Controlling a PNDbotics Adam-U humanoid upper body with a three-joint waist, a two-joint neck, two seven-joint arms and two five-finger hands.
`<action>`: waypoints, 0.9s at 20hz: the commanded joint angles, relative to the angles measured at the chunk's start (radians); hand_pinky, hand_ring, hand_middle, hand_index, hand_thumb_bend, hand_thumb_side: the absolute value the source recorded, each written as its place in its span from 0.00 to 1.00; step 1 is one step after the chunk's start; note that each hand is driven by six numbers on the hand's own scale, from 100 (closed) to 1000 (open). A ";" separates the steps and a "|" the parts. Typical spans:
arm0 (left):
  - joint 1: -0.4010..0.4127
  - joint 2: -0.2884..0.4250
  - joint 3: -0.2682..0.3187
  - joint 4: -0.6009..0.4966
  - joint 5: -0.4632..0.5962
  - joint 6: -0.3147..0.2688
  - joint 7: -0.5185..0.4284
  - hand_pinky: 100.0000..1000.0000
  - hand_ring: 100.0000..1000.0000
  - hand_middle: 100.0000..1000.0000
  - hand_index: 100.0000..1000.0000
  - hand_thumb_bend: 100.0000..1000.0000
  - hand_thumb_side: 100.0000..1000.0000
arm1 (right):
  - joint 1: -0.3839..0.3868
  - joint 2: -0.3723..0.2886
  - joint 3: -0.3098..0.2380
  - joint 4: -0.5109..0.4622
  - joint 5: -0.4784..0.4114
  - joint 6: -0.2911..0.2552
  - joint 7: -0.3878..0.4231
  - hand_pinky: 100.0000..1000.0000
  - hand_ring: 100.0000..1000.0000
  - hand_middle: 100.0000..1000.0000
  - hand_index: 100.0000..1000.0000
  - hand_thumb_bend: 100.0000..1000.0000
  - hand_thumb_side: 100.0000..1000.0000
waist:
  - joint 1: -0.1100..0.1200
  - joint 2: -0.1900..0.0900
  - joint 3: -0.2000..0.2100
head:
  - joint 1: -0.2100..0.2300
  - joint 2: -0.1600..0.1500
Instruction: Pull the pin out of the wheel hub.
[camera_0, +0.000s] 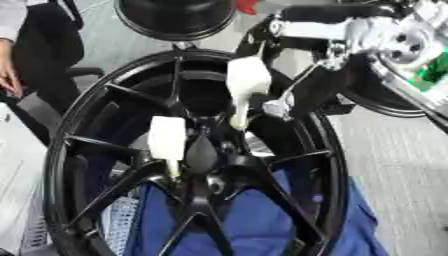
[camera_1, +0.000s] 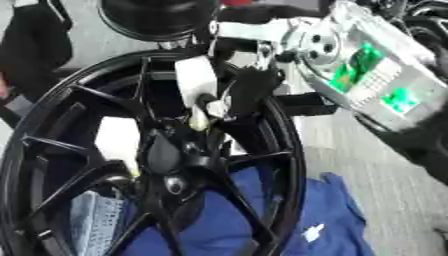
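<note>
A black spoked wheel (camera_0: 61, 150) lies flat and fills most of both views, with its hub (camera_0: 203, 155) near the middle. A white pin (camera_0: 248, 82) stands tilted above the hub's upper right side, its narrow tip (camera_0: 238, 122) down at the hub. My right hand (camera_0: 306, 92) reaches in from the upper right, its dark fingers curled against this pin's right side. A second white pin (camera_0: 166, 137) stands upright at the hub's left side, untouched. The contact between the fingers and the pin is partly hidden. My left hand shows in no view.
Blue cloth (camera_0: 254, 220) lies under the wheel's lower half, beside a pale mesh crate (camera_0: 118, 220) at the lower left. A black round object (camera_0: 175, 17) sits beyond the wheel's far rim. Grey floor (camera_0: 402, 165) runs along the right.
</note>
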 joint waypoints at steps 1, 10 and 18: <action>-0.007 0.021 0.010 -0.017 0.010 -0.001 0.003 0.81 0.56 0.61 0.79 0.22 0.26 | -0.038 -0.011 -0.041 0.064 -0.008 0.001 -0.033 0.81 0.62 0.15 0.36 0.00 0.00 | 0.010 -0.025 0.000 | -0.002 0.001; -0.010 0.030 0.010 -0.017 0.010 -0.007 -0.001 0.81 0.56 0.61 0.79 0.23 0.25 | 0.000 -0.154 -0.160 0.109 0.011 -0.024 -0.084 0.82 0.61 0.15 0.37 0.00 0.00 | 0.020 -0.033 -0.008 | 0.018 0.009; -0.011 0.031 0.017 -0.017 0.003 -0.011 0.007 0.81 0.56 0.61 0.79 0.23 0.24 | 0.546 -0.521 -0.483 -0.106 -0.109 0.017 -0.299 0.81 0.63 0.20 0.42 0.00 0.00 | 0.040 -0.020 -0.038 | 0.051 0.028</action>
